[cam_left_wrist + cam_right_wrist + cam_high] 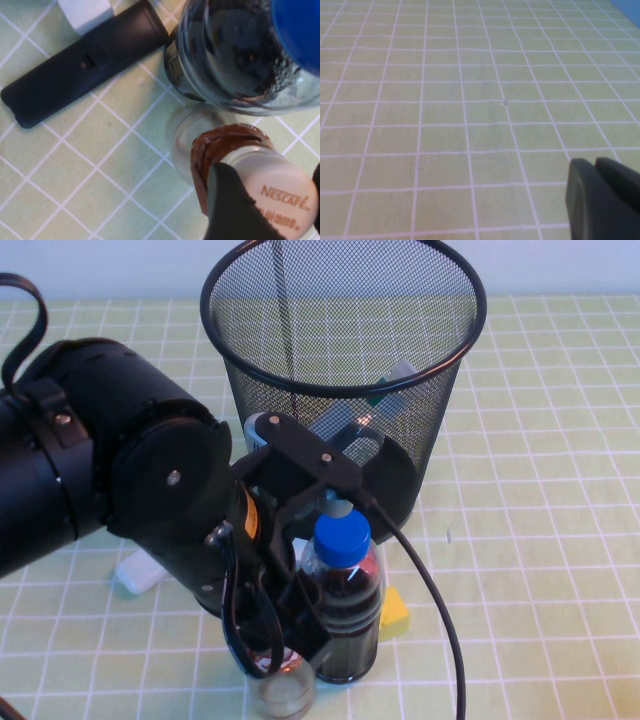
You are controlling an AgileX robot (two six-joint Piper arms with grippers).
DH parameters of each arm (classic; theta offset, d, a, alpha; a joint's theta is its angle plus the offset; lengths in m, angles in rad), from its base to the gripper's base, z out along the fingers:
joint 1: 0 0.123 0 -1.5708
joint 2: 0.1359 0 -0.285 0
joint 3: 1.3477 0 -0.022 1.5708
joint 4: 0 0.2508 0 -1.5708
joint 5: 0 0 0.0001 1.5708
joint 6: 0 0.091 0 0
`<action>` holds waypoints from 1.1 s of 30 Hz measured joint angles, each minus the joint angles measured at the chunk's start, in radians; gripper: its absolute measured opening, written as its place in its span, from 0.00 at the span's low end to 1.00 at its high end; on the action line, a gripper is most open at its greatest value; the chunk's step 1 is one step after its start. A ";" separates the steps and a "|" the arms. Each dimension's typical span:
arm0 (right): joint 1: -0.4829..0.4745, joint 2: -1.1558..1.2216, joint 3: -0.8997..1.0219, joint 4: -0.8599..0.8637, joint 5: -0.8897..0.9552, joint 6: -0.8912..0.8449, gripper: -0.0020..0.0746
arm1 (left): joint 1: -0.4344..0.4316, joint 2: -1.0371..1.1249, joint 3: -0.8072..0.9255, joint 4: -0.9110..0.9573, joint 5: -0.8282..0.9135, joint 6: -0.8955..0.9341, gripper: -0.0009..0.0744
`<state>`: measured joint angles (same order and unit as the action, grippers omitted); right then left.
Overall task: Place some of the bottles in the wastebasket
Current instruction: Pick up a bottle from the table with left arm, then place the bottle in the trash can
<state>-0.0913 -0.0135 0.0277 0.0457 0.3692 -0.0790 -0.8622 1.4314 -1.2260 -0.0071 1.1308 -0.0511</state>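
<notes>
Fingers (227,210) of the left gripper (265,207) clamp the short clear white-capped bottle (250,175) beside the blue-capped dark-liquid bottle (343,585), near the black wire-mesh wastebasket (340,370); the right gripper (602,200) hovers over the green checked table (470,100), jaws together.

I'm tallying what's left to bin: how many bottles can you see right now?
3. A blue-capped bottle of dark liquid stands before the black wire-mesh wastebasket; a short white-capped brown-wrapped bottle beside it, at the left gripper; one clear bottle inside the basket. Others may be hidden.
</notes>
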 joint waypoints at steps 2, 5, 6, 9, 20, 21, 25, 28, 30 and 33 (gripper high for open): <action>0.000 0.000 0.000 0.000 0.000 0.000 0.02 | 0.000 0.000 0.000 0.000 0.000 0.000 0.38; 0.000 0.000 0.000 0.000 0.000 0.000 0.02 | 0.000 0.000 0.000 0.000 0.002 0.000 0.38; 0.000 0.000 0.000 0.000 0.000 0.000 0.02 | 0.000 0.000 0.000 0.000 0.002 0.000 0.38; 0.000 0.000 0.000 0.000 0.000 0.000 0.02 | 0.000 0.000 0.000 0.007 0.006 -0.002 0.38; 0.000 0.000 0.000 0.000 0.000 0.000 0.02 | 0.000 -0.020 -0.017 0.023 0.090 -0.004 0.38; 0.000 0.000 0.000 0.000 0.000 0.000 0.02 | 0.000 -0.024 -0.030 0.029 0.096 -0.004 0.38; 0.000 0.000 0.000 0.000 0.000 0.000 0.02 | 0.000 -0.044 -0.095 0.038 0.102 -0.004 0.38; 0.000 0.000 0.000 0.000 0.000 0.000 0.02 | 0.000 -0.055 -0.137 0.040 0.111 -0.004 0.38; 0.000 0.000 0.000 0.000 0.000 0.000 0.02 | 0.000 -0.066 -0.165 0.042 0.115 -0.004 0.38; 0.000 0.000 0.000 0.000 0.000 0.000 0.02 | 0.000 -0.089 -0.201 0.042 0.117 -0.004 0.38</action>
<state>-0.0913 -0.0135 0.0277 0.0457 0.3692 -0.0790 -0.8622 1.3424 -1.4270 0.0346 1.2483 -0.0554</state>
